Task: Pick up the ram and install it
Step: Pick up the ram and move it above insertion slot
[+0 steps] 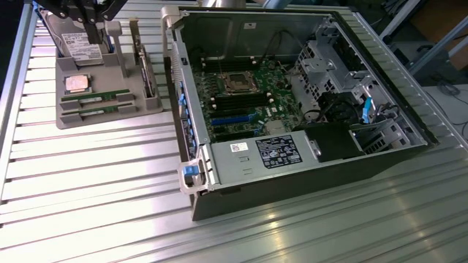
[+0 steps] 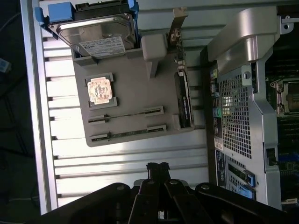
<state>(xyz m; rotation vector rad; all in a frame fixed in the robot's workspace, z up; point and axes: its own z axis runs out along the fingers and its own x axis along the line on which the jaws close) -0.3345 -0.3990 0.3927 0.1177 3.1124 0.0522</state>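
Note:
Two ram sticks, thin green boards, lie edge-up in slots of a grey holder tray (image 1: pixel 109 118); the ram nearer the CPU (image 1: pixel 96 98) (image 2: pixel 126 114) and its twin (image 1: pixel 98 111) (image 2: pixel 128 131) are parallel. My gripper (image 1: pixel 93 32) (image 2: pixel 157 167) hangs high above the tray's far end, over the hard drive, with its dark fingers pressed together and nothing between them. It is well clear of both sticks. The motherboard (image 1: pixel 245 93) lies in the open computer case (image 1: pixel 380 159), with long black memory slots (image 1: pixel 235 102) beside the CPU socket.
On the tray also sit a square silver CPU (image 1: pixel 76 83) (image 2: pixel 100 90), a hard drive (image 1: pixel 79 45) (image 2: pixel 100 35) and an upright expansion card (image 1: pixel 146 68) (image 2: pixel 183 100). The case wall (image 1: pixel 179 82) (image 2: pixel 236 107) rises between tray and motherboard. A ribbed metal table (image 1: pixel 95 181) lies under everything.

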